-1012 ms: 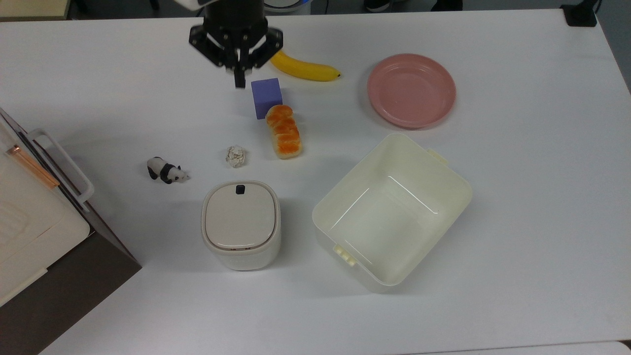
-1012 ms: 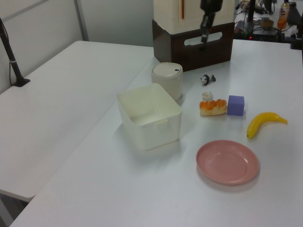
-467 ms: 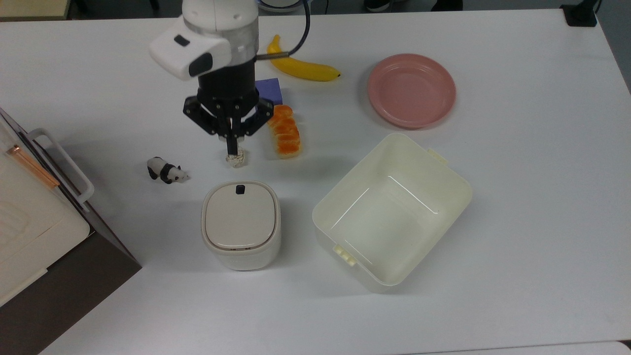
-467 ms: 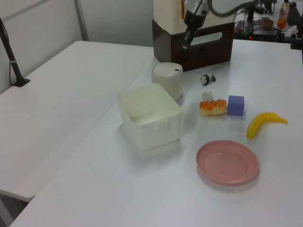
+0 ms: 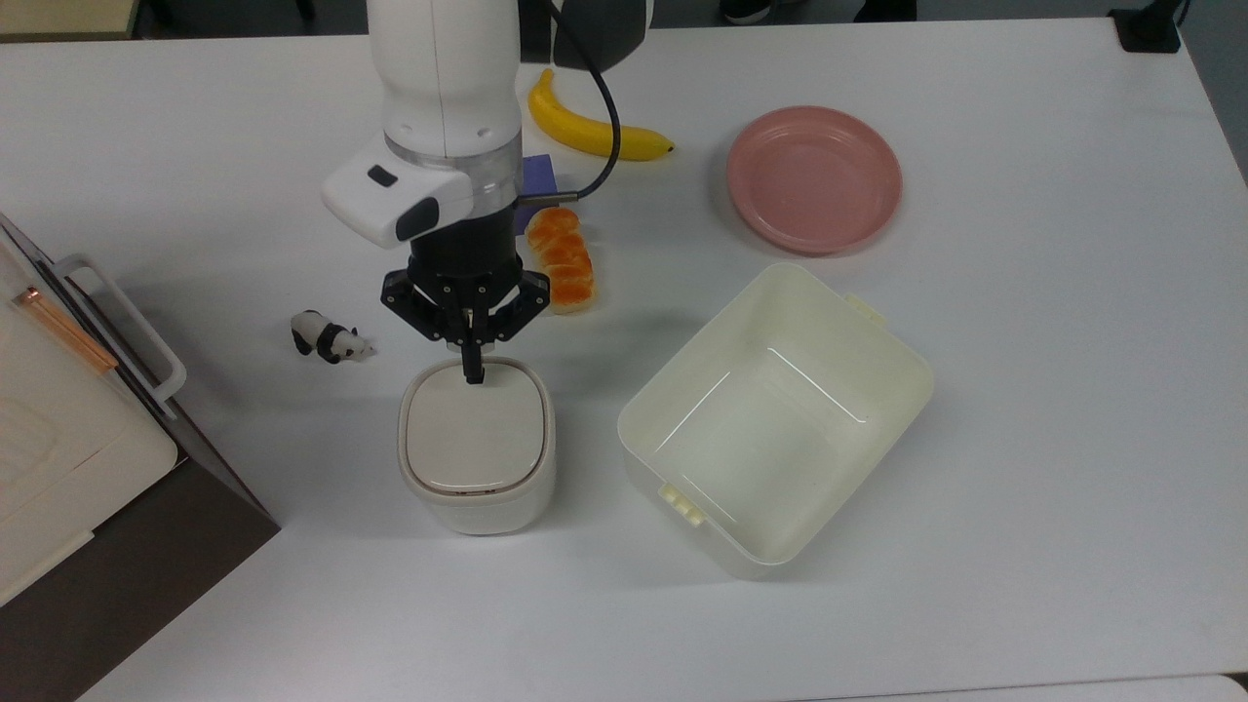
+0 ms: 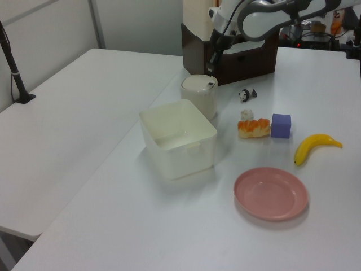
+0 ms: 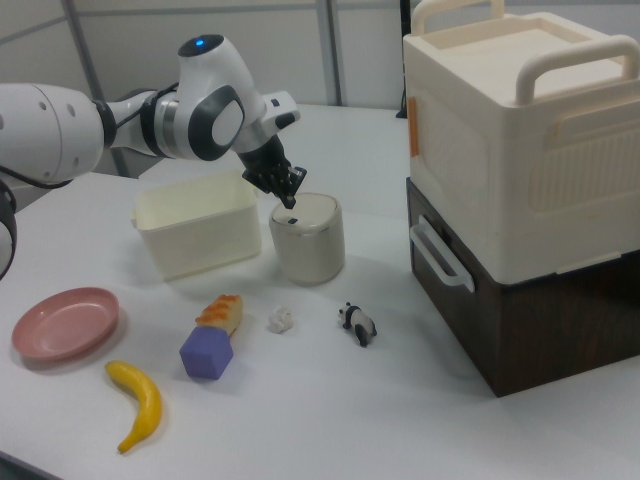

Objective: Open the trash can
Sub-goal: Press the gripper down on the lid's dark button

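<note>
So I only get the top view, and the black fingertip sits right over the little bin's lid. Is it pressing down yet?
Observer: No. In the left view the gripper hangs above the trash can, with a gap over the lid.
Operator: Is the button free?
Observer: Yes, the left view shows the black button uncovered, below the tip.
Operator: What's at the top view's left edge?
Observer: A cream crate with handles, stacked on a dark brown box.

The trash can (image 5: 477, 445) I'm working on is small, cream-white and rounded-square, standing upright with its flat beige lid shut, just left of the big tub (image 5: 882, 343) in the top view
</note>
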`<action>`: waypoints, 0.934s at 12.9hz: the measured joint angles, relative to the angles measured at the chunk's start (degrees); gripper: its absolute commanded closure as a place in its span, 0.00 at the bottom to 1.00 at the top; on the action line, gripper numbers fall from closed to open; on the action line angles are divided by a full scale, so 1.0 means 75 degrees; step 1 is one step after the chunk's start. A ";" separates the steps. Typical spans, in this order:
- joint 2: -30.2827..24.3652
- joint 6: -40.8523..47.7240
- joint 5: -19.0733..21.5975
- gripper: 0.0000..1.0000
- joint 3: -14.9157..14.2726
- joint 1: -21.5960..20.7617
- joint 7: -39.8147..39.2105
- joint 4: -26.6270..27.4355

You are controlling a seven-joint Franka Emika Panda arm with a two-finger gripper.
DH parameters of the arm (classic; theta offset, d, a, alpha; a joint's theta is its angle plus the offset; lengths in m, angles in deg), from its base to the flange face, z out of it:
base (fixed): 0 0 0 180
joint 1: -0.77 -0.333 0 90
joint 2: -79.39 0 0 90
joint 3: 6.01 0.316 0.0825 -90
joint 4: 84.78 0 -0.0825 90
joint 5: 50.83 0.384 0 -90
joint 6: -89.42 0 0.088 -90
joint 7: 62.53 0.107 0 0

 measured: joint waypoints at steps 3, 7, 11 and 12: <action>0.0180 -0.0027 0.0001 1.00 0.0027 -0.0009 0.0000 0.0002; 0.0278 -0.0034 0.0002 1.00 0.0031 -0.0008 0.0002 0.0003; 0.0276 -0.0034 0.0002 1.00 0.0031 -0.0006 0.0005 -0.0001; 0.0264 -0.0034 0.0002 1.00 0.0031 -0.0002 0.0005 -0.0008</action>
